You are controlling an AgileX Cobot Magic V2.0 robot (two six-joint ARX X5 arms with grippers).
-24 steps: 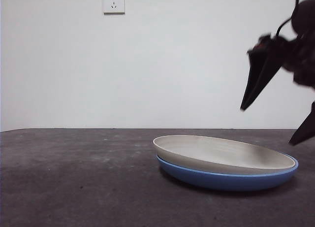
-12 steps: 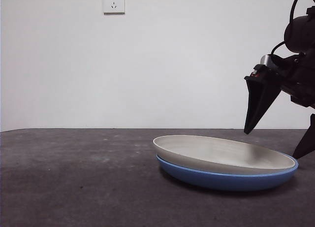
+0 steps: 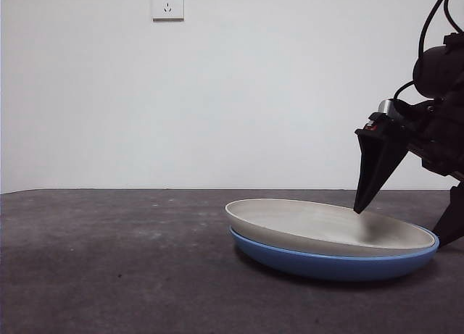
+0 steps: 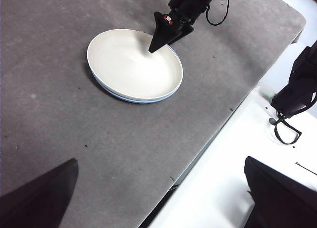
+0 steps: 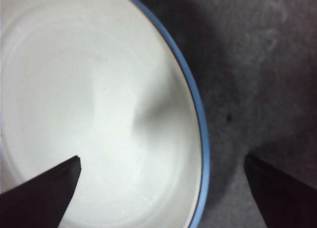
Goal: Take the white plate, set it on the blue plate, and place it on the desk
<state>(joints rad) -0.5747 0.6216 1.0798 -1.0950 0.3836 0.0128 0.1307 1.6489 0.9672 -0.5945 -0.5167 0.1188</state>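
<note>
The white plate rests tilted inside the blue plate on the desk, right of centre. My right gripper is open and low over the plates' right side. One jaw tip is just above the white plate's inside, the other outside the rim. In the right wrist view the white plate and the blue rim lie between the jaws of the right gripper. My left gripper is open and empty, high above the desk and far from the plates.
A wall socket is on the white wall behind. The left wrist view shows the desk's edge with a white surface beyond it and black gear there.
My right gripper has come down and a little left, from above the plates' right side to just over the white plate's rim. The plates have not moved.
</note>
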